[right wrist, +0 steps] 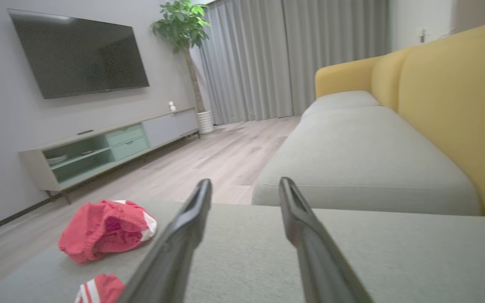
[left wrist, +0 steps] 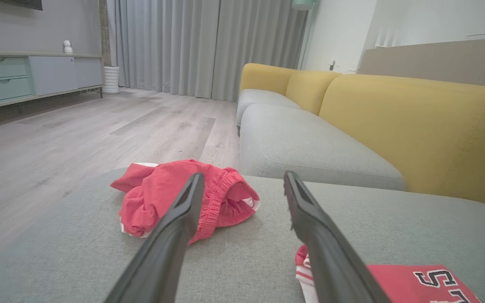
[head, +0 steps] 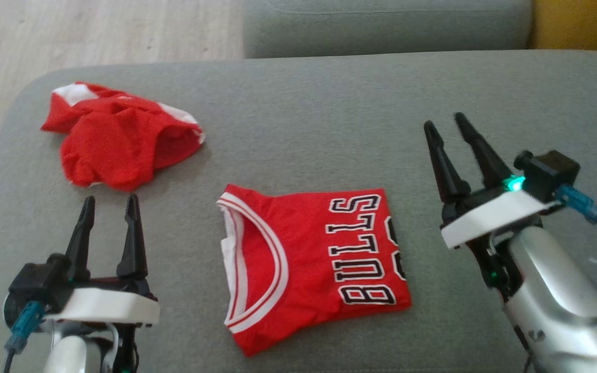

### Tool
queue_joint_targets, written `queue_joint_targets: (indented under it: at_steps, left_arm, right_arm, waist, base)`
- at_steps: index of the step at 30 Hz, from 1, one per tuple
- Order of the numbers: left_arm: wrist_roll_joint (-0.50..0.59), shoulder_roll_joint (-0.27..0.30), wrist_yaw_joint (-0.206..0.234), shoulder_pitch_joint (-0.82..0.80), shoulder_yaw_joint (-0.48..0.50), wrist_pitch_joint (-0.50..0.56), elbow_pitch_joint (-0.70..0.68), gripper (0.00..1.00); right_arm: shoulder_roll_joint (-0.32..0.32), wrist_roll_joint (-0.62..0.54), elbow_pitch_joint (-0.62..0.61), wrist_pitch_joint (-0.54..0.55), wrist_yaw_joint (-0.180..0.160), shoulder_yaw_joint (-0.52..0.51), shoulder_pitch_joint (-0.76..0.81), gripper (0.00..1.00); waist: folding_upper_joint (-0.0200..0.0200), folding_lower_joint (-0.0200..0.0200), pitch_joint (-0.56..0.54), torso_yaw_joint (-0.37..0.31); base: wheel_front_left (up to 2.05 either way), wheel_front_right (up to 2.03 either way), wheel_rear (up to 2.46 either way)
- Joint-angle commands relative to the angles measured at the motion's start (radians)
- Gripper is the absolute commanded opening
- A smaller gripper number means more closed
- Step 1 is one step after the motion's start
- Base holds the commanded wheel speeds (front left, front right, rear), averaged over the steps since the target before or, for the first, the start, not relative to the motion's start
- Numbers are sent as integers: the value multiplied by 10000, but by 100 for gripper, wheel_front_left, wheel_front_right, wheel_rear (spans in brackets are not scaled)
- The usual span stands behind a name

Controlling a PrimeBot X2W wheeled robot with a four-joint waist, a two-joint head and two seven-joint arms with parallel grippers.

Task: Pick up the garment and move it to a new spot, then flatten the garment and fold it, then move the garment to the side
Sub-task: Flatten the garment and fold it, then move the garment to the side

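The garment, a red Bulls jersey (head: 319, 259), lies folded into a neat rectangle on the grey cushion (head: 329, 114), collar toward the left. Its corner also shows in the left wrist view (left wrist: 419, 284) and the right wrist view (right wrist: 99, 288). My left gripper (head: 110, 199) (left wrist: 243, 176) hovers open to the jersey's left with nothing between its fingers. To the jersey's right, my right gripper (head: 443, 120) (right wrist: 245, 182) is raised off the cushion, its fingers apart and empty.
A crumpled pair of red shorts (head: 122, 140) (left wrist: 150, 198) (right wrist: 103, 229) lies at the cushion's far left corner. Beyond it is wooden floor (head: 70, 31). A grey sofa seat (left wrist: 310, 147) with yellow backs (left wrist: 415, 122) adjoins the far edge.
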Motion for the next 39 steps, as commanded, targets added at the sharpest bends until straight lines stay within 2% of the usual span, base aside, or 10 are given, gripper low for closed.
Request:
queue_joint_targets:
  at_steps: [1,7,15,29,32,35,39]
  left_arm:
    - [107,186,-4,-470,442,-91,-338,100]
    - [169,257,-18,-479,467,-91,-199,100]
    - [288,282,9,-507,468,-91,-19,100]
    - [357,248,34,-570,532,-91,105,100]
    - [346,232,38,-571,540,-91,110,100]
    - [225,192,23,-573,569,-91,120,100]
    - [185,164,-12,-540,559,-91,169,100]
  right_arm:
    - [-24,-282,-360,-147,-7,-145,166,100]
    - [188,-1214,-482,-172,-7,-898,786,100]
    - [613,-2319,-455,-182,-7,-1744,1566,100]
    - [1027,-2666,-528,81,-7,-2226,1891,100]
    - [1304,-1770,-355,849,-7,-2079,1950,100]
    - [1361,-875,-248,2094,-7,-1531,1777,100]
    - [1334,-251,109,3923,-7,-1154,1343,100]
  waist:
    - [0,0,-105,-321]
    - [0,0,-167,-787]
    - [0,0,-159,-994]
    - [0,0,-95,-942]
    - [0,0,-85,-885]
    - [0,0,-91,-807]
    - [0,0,-64,-663]
  base:
    - [0,0,0]
    - [0,0,0]
    - [0,0,0]
    - [0,0,0]
    - [0,0,0]
    - [0,0,0]
    - [0,0,0]
